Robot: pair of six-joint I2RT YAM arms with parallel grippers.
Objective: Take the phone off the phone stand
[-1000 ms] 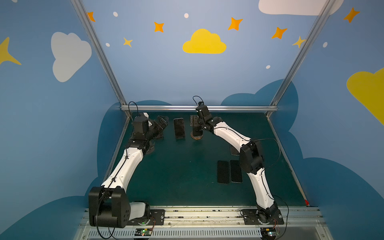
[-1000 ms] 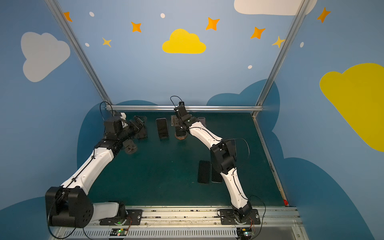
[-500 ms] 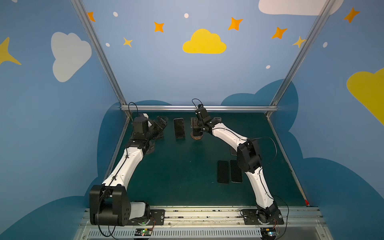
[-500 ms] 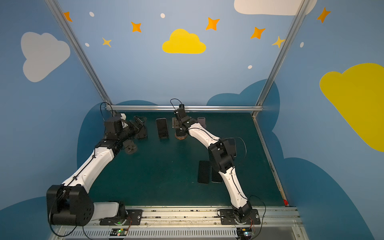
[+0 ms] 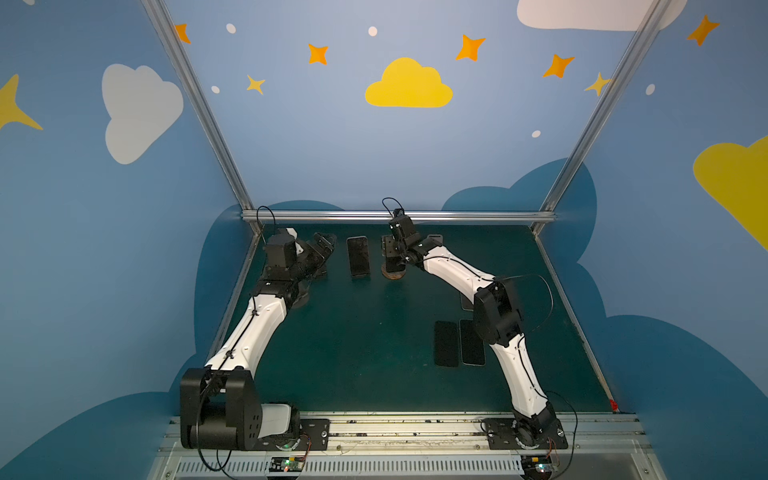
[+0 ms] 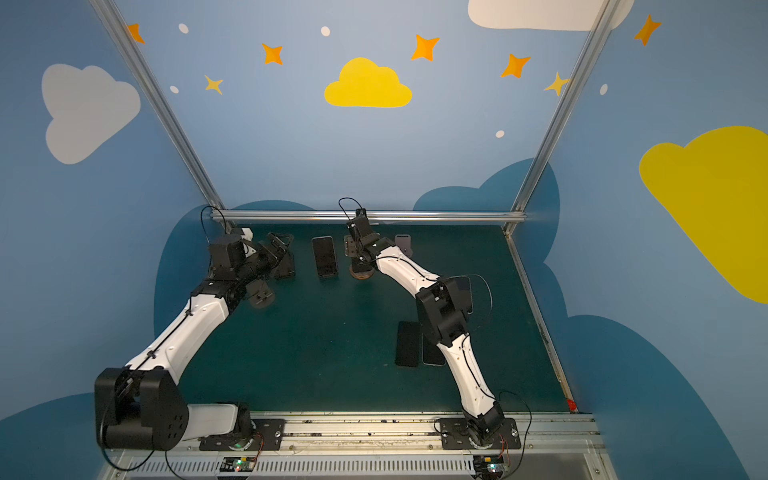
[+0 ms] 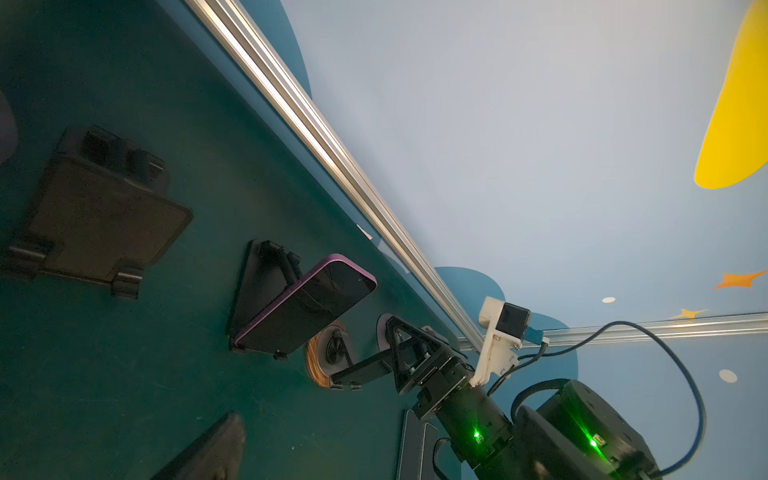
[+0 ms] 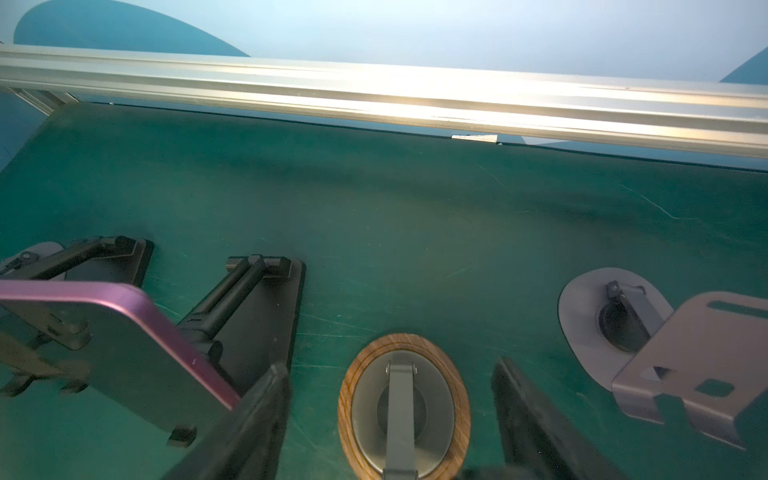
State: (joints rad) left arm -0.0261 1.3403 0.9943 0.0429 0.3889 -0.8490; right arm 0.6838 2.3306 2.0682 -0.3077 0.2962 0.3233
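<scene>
spare phones [image 5: 446, 343]: two dark, glossy slabs with rounded corners, lying flat and side by side on the near right, beside the right arm's elbow.
worktop [image 5: 365, 332]: matte dark-green mat, finely scratched.
wood-ringed stand [image 8: 403, 411]: oval foot, a grey disc inside a wood-grain rim, with a slim grey neck rising from its middle.
right fingers [image 8: 257, 415]: black, blunt and blurred. They stand apart on either side of that neck; whether they pinch its cradle cannot be told.
phone [image 7: 307, 307]: thin slab with a black glass face, a satin purple metal edge and rounded corners. It leans tilted back with its lower edge on two small lips, at the far part of the worktop, between the two arms' fingers.
phone stand [image 7: 255, 286]: black plastic, a flat foot with a hinged strut propping the phone from behind.
left fingers [image 7: 208, 451]: black. In both top views they are spread wide and released, with nothing between them, by a second black stand [image 7: 104, 216], a flat plate with two hooks.
grey stand [image 8: 602, 324]: pale metal, oval foot, bent slotted cradle.
rail [image 8: 374, 95]: grooved, brushed aluminium along the far edge.
wall [image 5: 409, 166]: smooth blue, painted with clouds and stars.
</scene>
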